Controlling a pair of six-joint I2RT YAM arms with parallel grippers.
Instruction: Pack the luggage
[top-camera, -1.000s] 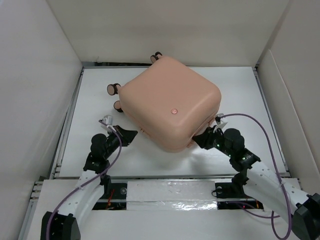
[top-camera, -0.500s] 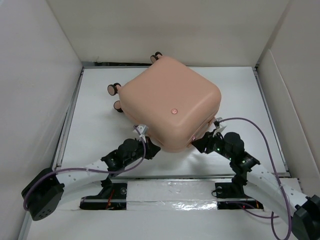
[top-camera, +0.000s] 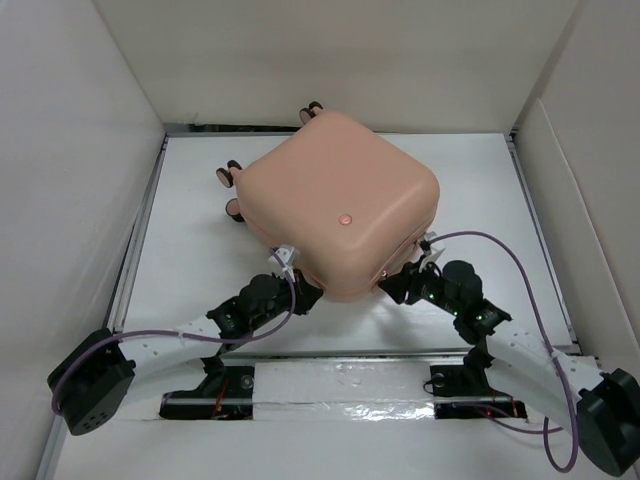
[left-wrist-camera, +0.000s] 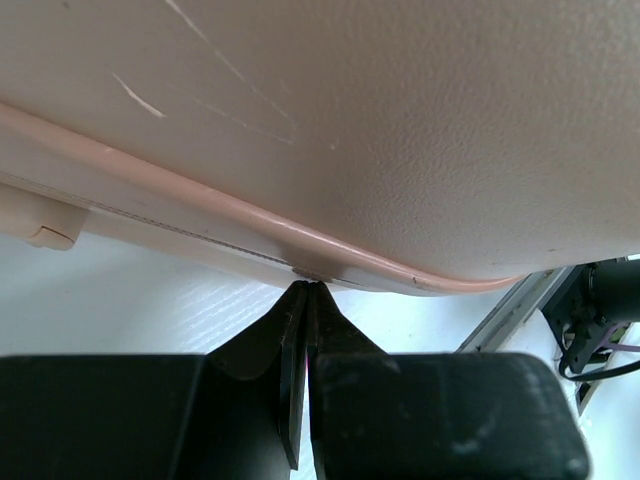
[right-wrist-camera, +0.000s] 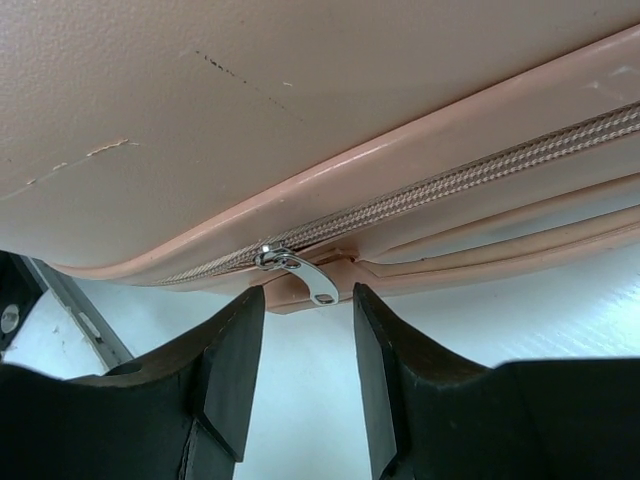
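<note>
while the left gripper (left-wrist-camera: 305, 290), tips pressed together, braces the near edge of the salmon-pink hard-shell suitcase (top-camera: 340, 215), the right gripper (right-wrist-camera: 308, 293), fingers apart, straddles the silver zipper pull (right-wrist-camera: 300, 272), likely to pinch it.

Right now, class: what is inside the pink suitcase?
Nothing inside shows. The luggage lies closed, shell up; only its zipper and metal zipper pull are seen along the seam. Any contents are covered by the shell.
</note>
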